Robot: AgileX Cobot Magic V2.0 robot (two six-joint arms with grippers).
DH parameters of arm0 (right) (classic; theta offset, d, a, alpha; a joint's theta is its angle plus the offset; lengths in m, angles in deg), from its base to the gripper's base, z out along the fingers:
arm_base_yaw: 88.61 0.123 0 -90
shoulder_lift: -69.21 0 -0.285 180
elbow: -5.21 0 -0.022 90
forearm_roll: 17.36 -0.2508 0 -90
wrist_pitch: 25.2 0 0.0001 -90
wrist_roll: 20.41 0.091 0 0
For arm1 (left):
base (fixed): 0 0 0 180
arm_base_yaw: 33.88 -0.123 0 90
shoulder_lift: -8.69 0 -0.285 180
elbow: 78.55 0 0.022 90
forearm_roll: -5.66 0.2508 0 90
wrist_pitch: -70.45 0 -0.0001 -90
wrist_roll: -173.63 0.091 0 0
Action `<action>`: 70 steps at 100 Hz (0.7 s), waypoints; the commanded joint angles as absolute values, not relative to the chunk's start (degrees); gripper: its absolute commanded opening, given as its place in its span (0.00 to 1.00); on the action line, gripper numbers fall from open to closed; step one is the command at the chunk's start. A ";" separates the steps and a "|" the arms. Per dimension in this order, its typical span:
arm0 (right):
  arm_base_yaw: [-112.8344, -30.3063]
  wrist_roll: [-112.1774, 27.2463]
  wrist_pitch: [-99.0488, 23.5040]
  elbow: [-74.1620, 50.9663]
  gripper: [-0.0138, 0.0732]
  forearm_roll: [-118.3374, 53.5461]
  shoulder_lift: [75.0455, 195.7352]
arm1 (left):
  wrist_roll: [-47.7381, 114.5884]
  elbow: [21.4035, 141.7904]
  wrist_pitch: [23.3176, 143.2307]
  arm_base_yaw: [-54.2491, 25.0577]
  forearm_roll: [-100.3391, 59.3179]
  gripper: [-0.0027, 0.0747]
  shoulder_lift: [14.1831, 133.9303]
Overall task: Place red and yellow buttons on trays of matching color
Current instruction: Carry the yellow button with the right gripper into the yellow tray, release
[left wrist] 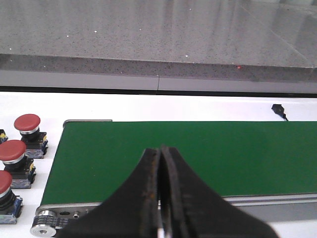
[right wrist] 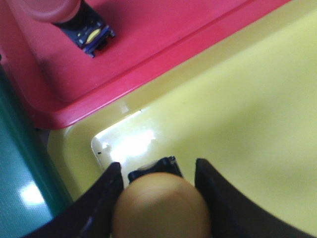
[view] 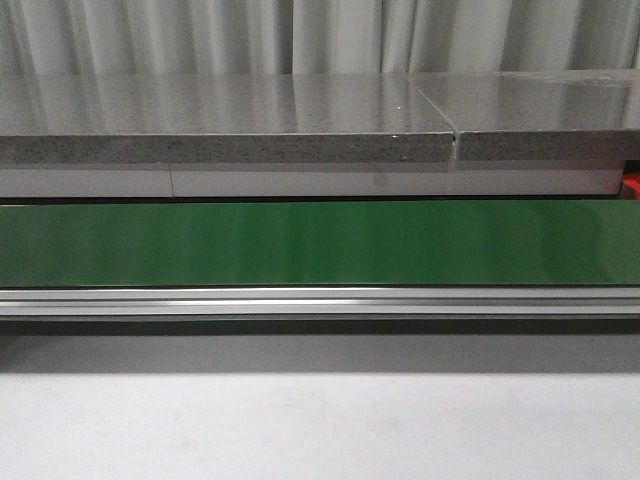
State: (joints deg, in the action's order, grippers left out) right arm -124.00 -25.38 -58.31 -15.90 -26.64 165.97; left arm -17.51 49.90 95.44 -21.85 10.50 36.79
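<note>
In the right wrist view my right gripper [right wrist: 157, 168] is shut on a yellow button [right wrist: 161, 208], its dark base just over a corner of the yellow tray [right wrist: 247, 99]. The red tray [right wrist: 148, 39] lies beside it and holds a red button [right wrist: 54, 7] on a dark base. In the left wrist view my left gripper [left wrist: 161, 148] is shut and empty above the end of the green conveyor belt [left wrist: 208, 153]. Three red buttons [left wrist: 27, 123] [left wrist: 12, 150] [left wrist: 2, 183] stand on the white table beside that belt end. Neither gripper shows in the front view.
The front view shows the green belt [view: 320, 240] with its aluminium rail [view: 320, 300], a grey stone counter [view: 230, 120] behind and white table in front. A small black object [left wrist: 279, 110] lies on the white surface behind the belt. The belt edge [right wrist: 20, 173] borders the yellow tray.
</note>
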 commanded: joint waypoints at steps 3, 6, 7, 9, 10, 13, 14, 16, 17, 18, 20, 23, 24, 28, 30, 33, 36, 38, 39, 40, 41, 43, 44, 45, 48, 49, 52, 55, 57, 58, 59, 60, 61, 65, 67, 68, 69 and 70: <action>-123.36 -26.03 -53.98 -14.76 0.32 -27.28 165.50 | -17.50 51.45 91.18 -21.47 10.60 0.01 37.20; -123.18 -26.03 -53.90 -14.76 0.32 -27.28 165.97 | -17.50 51.45 91.18 -21.47 10.60 0.01 37.20; -123.12 -26.03 -53.83 -14.76 0.32 -27.28 166.04 | -17.50 51.45 91.18 -21.47 10.60 0.01 37.20; -123.02 -26.10 -53.68 -14.76 0.32 -27.28 166.29 | -17.50 51.45 91.18 -21.47 10.60 0.01 37.20; -122.97 -26.16 -53.55 -14.76 0.32 -27.28 166.37 | -17.50 51.45 91.18 -21.47 10.60 0.01 37.20; -122.91 -26.43 -53.23 -14.76 0.32 -27.28 166.81 | -17.50 51.45 91.18 -21.47 10.60 0.01 37.20; -122.91 -26.48 -53.14 -14.76 0.32 -27.28 166.82 | -17.50 51.45 91.18 -21.47 10.60 0.01 37.20; -122.79 -26.48 -52.91 -14.76 0.32 -27.28 166.98 | -17.50 51.45 91.18 -21.47 10.60 0.01 37.20; -122.80 -26.48 -52.81 -14.76 0.32 -27.28 167.06 | -17.50 51.45 91.18 -21.47 10.60 0.01 37.20; -122.71 -26.48 -52.79 -14.76 0.32 -27.28 167.23 | -17.50 51.45 91.18 -21.47 10.60 0.01 37.20; -122.65 -26.48 -52.63 -14.76 0.32 -27.28 167.24 | -17.50 51.45 91.18 -21.47 10.60 0.01 37.20; -122.65 -26.73 -52.40 -14.81 0.32 -27.28 167.45 | -17.50 51.45 91.18 -21.47 10.60 0.01 37.20; -122.65 -26.74 -52.26 -14.81 0.32 -27.28 167.46 | -17.50 51.45 91.18 -21.47 10.60 0.01 37.20; -122.65 -26.90 -51.98 -14.81 0.32 -27.28 167.71 | -17.50 51.45 91.18 -21.47 10.60 0.01 37.20; -122.65 -26.90 -51.78 -14.81 0.32 -27.28 167.81 | -17.50 51.45 91.18 -21.47 10.60 0.01 37.20; -122.65 -26.90 -51.58 -14.81 0.32 -27.28 167.95 | -17.50 51.45 91.18 -21.47 10.60 0.01 37.20; -122.65 -26.90 -51.33 -14.81 0.32 -27.28 168.21 | -17.50 51.45 91.18 -21.47 10.60 0.01 37.20; -122.65 -26.90 -51.23 -14.81 0.32 -27.28 168.32 | -17.50 51.45 91.18 -21.47 10.60 0.01 37.20; -122.65 -26.90 -51.27 -14.81 0.32 -27.28 168.41 | -17.50 51.45 91.18 -21.47 10.60 0.01 37.20; -122.65 -26.90 -51.27 -14.81 0.32 -27.28 168.45 | -17.50 51.45 91.18 -21.47 10.60 0.01 37.20; -122.65 -26.90 -51.27 -14.81 0.32 -27.28 168.50 | -17.50 51.45 91.18 -21.47 10.60 0.01 37.20; -122.65 -26.90 -51.27 -14.81 0.32 -27.28 168.70 | -17.50 51.45 91.18 -21.47 10.60 0.01 37.20; -122.65 -26.90 -51.32 -14.81 0.32 -27.28 168.78 | -17.50 51.45 91.18 -21.47 10.60 0.01 37.20; -122.65 -26.90 -51.42 -14.81 0.32 -27.28 168.86 | -17.50 51.45 91.18 -21.47 10.60 0.01 37.20; -122.65 -26.90 -51.53 -14.81 0.32 -27.28 169.20 | -17.50 51.45 91.18 -21.47 10.60 0.01 37.20; -122.65 -26.90 -51.59 -14.81 0.32 -27.28 169.26 | -17.50 51.45 91.18 -21.47 10.60 0.01 37.20; -122.65 -26.90 -51.81 -14.81 0.32 -27.28 169.59 | -17.50 51.45 91.18 -21.47 10.60 0.01 37.20; -122.65 -26.90 -51.95 -14.81 0.33 -27.28 170.02 | -17.50 51.45 91.18 -21.47 10.60 0.01 37.20; -122.65 -26.95 -52.11 -14.81 0.33 -27.28 170.32 | -17.50 51.45 91.18 -21.47 10.60 0.01 37.20; -122.65 -26.96 -52.11 -14.81 0.33 -27.28 170.43 | -17.50 51.45 91.18 -21.47 10.60 0.01 37.20; -122.65 -27.01 -52.20 -14.81 0.33 -27.28 170.54 | -17.50 51.45 91.18 -21.47 10.60 0.01 37.20; -122.65 -27.01 -52.29 -14.81 0.33 -27.28 170.71 | -17.50 51.45 91.18 -21.47 10.60 0.01 37.20; -122.65 -27.01 -52.35 -14.81 0.34 -27.28 170.77 | -17.50 51.45 91.18 -21.47 10.60 0.01 37.20; -122.65 -27.06 -52.63 -14.81 0.37 -27.28 171.05 | -17.50 51.45 91.18 -21.47 10.60 0.01 37.20; -122.65 -27.06 -52.74 -14.81 0.39 -27.28 171.20 | -17.50 51.45 91.18 -21.47 10.60 0.01 37.20; -122.65 -27.06 -52.74 -14.81 0.40 -27.28 171.20 | -17.50 51.45 91.18 -21.47 10.60 0.01 37.20; -122.65 -27.06 -52.74 -14.81 0.41 -27.28 171.20 | -17.50 51.45 91.18 -21.47 10.60 0.01 37.20; -122.65 -27.06 -52.79 -14.81 0.43 -27.28 171.20 | -17.50 51.45 91.18 -21.47 10.60 0.01 37.20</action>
State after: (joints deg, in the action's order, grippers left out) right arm -122.71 -26.19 -54.04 -15.90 -27.07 172.96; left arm -17.51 49.90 95.47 -21.85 10.50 36.79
